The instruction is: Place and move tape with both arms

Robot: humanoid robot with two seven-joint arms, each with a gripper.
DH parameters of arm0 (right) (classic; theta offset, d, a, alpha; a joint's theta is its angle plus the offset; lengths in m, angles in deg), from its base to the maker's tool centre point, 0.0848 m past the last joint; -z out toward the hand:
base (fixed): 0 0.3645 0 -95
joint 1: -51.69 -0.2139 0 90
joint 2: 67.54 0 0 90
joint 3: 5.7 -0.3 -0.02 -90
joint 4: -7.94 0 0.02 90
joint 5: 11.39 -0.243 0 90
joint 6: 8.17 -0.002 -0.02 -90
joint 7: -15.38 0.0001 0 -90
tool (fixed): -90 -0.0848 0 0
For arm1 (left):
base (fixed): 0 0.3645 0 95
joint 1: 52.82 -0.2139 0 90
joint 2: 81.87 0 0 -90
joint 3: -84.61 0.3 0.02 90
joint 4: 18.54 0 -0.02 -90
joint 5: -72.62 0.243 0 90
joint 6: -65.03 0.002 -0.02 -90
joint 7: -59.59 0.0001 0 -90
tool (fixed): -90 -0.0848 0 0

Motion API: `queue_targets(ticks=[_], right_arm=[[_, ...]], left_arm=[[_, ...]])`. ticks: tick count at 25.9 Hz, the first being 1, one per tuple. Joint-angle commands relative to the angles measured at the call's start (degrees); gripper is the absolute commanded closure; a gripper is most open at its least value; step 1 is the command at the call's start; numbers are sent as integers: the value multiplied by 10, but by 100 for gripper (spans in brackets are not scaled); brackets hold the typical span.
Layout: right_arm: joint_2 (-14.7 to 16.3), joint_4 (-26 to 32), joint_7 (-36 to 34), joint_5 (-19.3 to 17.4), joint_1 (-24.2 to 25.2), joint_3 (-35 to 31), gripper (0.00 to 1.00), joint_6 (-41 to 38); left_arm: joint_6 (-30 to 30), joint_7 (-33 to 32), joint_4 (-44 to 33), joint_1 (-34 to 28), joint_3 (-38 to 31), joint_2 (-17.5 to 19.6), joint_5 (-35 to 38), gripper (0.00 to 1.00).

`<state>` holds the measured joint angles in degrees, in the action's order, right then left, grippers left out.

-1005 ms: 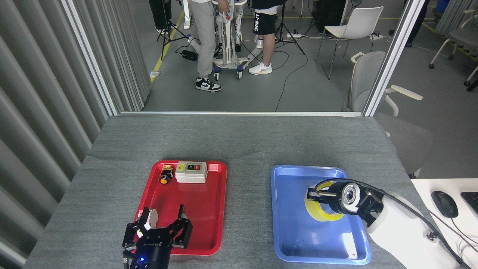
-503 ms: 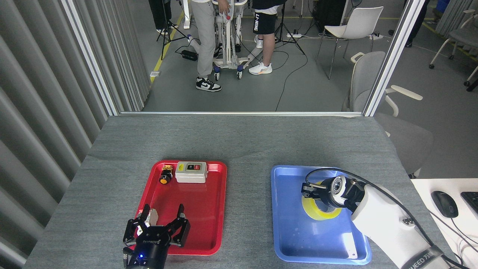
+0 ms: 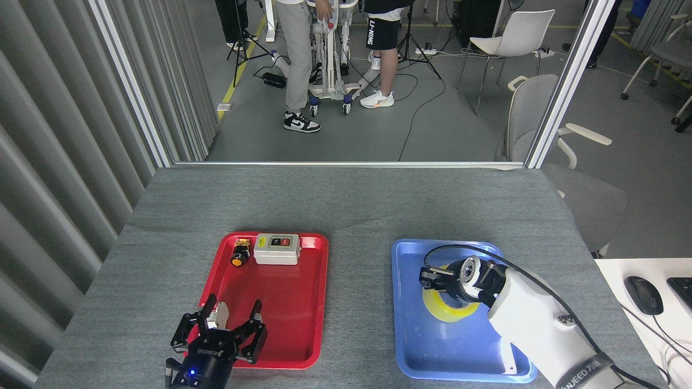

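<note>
Two trays on the grey felt-covered table (image 3: 346,200). Red tray (image 3: 292,302) on the left holds a small black-and-orange push button (image 3: 239,254) at its far-left corner, with a grey switch box (image 3: 277,248) with red and black buttons just beside it on the right; the rest of the red floor is bare apart from a small white block near the left gripper and the gripper's fingers overlapping its near edge. Blue tray (image 3: 432,346) on the right holds the tape (image 3: 444,308), a yellow roll lying flat in the middle of the tray, partly hidden under the right wrist. Right gripper (image 3: 432,281) sits directly over the roll, seen end-on and dark behind the wrist camera, so I can't tell whether its fingers are apart or clamped on the roll, or whether the roll rests on the tray floor. Left gripper (image 3: 224,327) is at the near-left corner of the red tray, fingers spread apart, nothing between them; a small white block (image 3: 220,313) shows just behind its fingers.
</note>
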<state>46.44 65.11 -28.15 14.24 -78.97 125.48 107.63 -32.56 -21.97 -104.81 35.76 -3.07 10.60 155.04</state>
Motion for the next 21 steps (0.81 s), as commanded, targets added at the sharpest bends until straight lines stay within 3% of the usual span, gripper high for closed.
queue_targets(ticks=[1, 7, 13, 16, 18, 21], right_arm=[[2, -1, -6, 0, -4, -3, 46, 1], [5, 0, -24, 11, -2, -3, 22, 1], [9, 19, -47, 27, 5, -8, 12, -4], [19, 48, -118, 96, 36, -76, 6, -27], [16, 60, -171, 170, 88, -153, 5, -80], [6, 88, -286, 311, 150, -265, 2, -204]], left_arm=[[1, -1, 0, 1, -11, 0, -1, 1], [0, -1, 0, 0, -28, 1, -2, 0], [1, -1, -1, -1, -36, 0, -2, 0], [1, -1, -1, -2, -36, -1, -2, 0], [1, -1, 0, -2, -36, -1, -3, 0], [2, -4, 2, -2, -36, -3, -3, 0]])
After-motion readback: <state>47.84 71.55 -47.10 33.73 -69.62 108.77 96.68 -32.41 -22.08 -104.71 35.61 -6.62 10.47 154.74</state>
